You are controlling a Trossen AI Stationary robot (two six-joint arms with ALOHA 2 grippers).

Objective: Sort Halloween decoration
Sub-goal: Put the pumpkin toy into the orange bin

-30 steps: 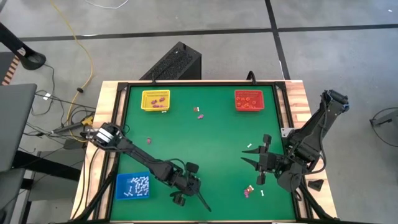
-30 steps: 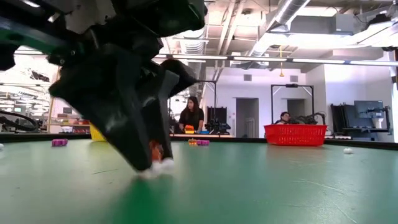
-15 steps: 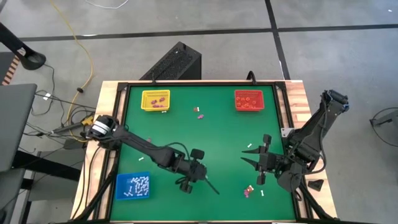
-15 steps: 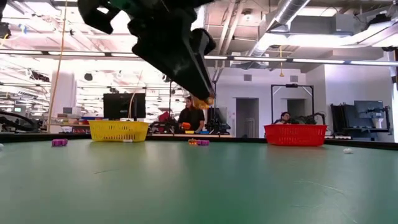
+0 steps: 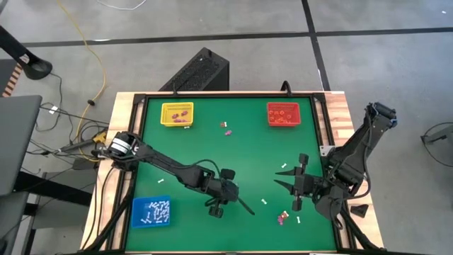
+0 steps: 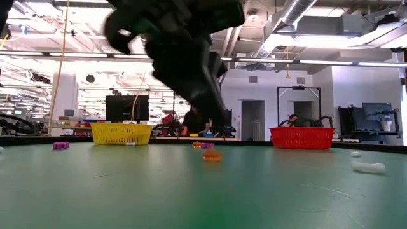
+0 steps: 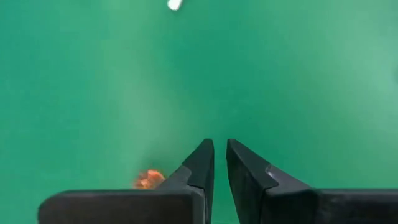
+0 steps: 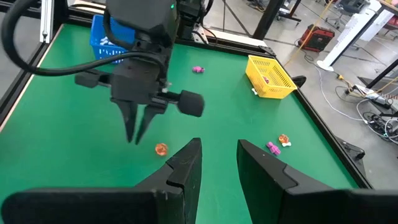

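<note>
While the left gripper [image 5: 248,210] hovers with its jaws nearly together and holding nothing, a tiny orange trinket [image 6: 212,154] (roundish, translucent-looking) lies on the green table [image 5: 212,149] just beside it. Right gripper [image 5: 283,186], half apart, waits near the table's right edge.

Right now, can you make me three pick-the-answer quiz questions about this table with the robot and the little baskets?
1. Where is the small orange trinket?
A. in the blue basket
B. on the green mat
C. in the right hand

2. What colour is the square basket holding white stick pieces?
A. blue
B. yellow
C. red

3. How are the left hand's fingers?
A. spread wide
B. nearly together, empty
C. clamped on a trinket

Answers: 1 B, it lies on the mat beside the left hand. 2 A, white sticks fill the blue one. 3 B, only a slim gap shows, nothing between.
</note>
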